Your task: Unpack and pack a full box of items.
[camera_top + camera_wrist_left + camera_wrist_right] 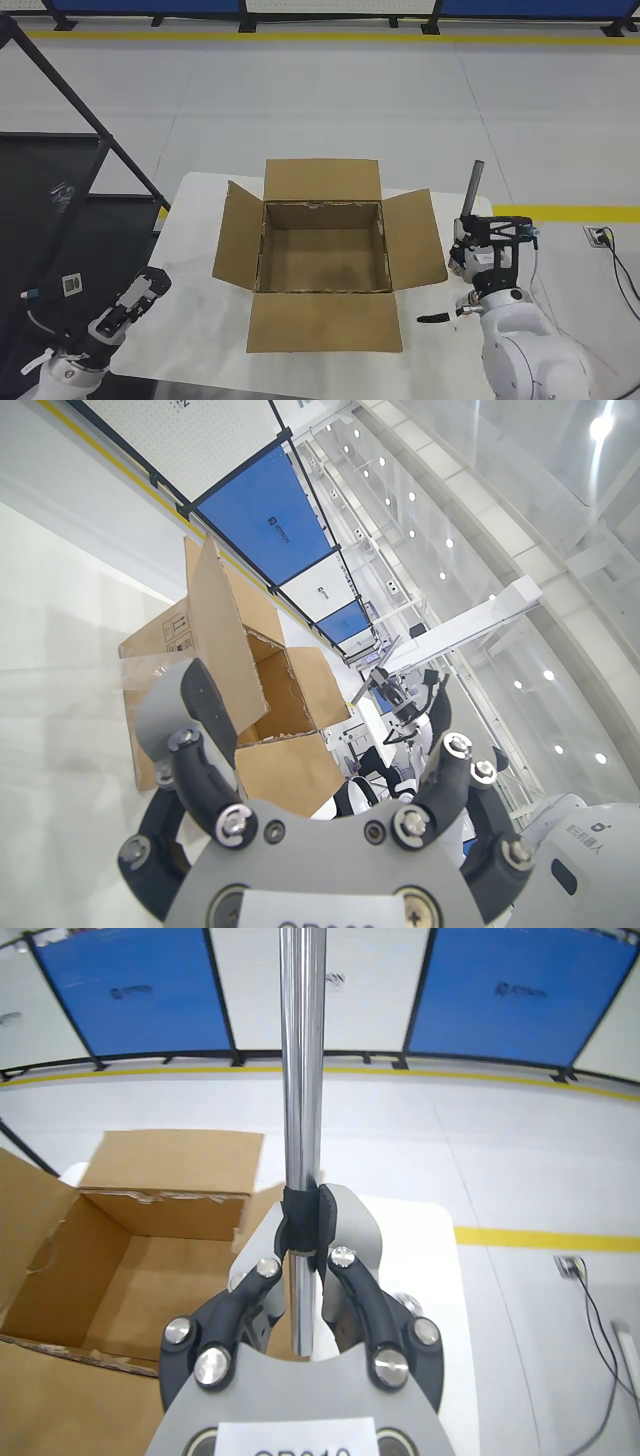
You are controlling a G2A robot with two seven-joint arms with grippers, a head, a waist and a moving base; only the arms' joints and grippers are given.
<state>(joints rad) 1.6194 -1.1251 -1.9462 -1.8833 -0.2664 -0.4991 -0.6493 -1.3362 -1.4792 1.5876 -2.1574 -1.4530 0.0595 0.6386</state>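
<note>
An open cardboard box [322, 258] stands mid-table with all its flaps folded outward; its inside looks bare. Right of the box, above its right flap, my right gripper [468, 228] is shut on a shiny metal rod [472, 188] that points away from me. The right wrist view has the gripper [306, 1218] clamping the rod [301, 1053] between black pads, the box [125, 1248] beside it. Off the table's near-left corner, my left gripper [150, 283] stands open and holds nothing. Its wrist view has the open gripper [325, 710] facing the box [280, 680].
The white table [200, 300] has bare surface left and right of the box. A black metal frame [70, 120] and dark panel stand to the left. On the floor at right lie a socket and cable [600, 238]. Blue partition panels [135, 993] line the back.
</note>
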